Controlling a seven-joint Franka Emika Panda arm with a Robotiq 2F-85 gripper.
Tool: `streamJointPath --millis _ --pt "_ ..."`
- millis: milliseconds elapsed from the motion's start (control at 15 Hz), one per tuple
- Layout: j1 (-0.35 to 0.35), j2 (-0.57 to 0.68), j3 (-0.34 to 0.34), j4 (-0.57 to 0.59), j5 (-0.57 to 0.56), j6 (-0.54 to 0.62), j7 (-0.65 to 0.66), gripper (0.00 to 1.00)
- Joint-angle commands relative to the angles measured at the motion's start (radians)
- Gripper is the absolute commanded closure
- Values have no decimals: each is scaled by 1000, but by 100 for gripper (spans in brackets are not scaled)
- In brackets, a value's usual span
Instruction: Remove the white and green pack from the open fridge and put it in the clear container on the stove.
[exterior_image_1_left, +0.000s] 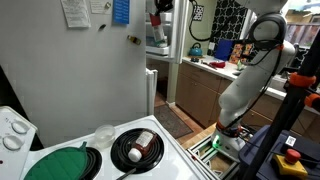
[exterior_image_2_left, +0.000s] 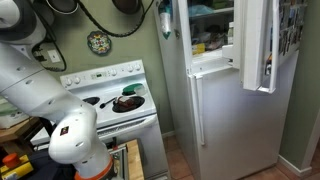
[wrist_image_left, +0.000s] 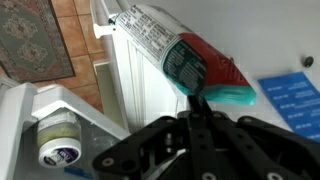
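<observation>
In the wrist view my gripper (wrist_image_left: 192, 100) is shut on the teal-green end of the white and green pack (wrist_image_left: 170, 50), which also has a red band. The pack hangs free in front of the white fridge. In the first exterior view the gripper (exterior_image_1_left: 158, 8) (exterior_image_2_left: 165, 12) is high up by the open upper fridge compartment, with the pack (exterior_image_1_left: 157, 35) (exterior_image_2_left: 165, 24) below it. The clear container (exterior_image_1_left: 104, 133) stands on the white stove (exterior_image_1_left: 175, 155) (exterior_image_2_left: 140, 122), far below the gripper.
A red bottle (exterior_image_1_left: 137, 148) (exterior_image_2_left: 127, 102) with a white cap lies on a burner, and a green round pot holder (exterior_image_1_left: 60, 165) is next to it. The fridge door (exterior_image_2_left: 258, 45) stands open. A jar with a white lid (wrist_image_left: 57, 140) sits on a shelf below the gripper.
</observation>
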Motion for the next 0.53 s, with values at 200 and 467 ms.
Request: streamJointPath --millis 200,467 --pt "70 -2 32 -81 137 -92 -69 100" --pt "112 10 56 -118 232 -131 -98 100"
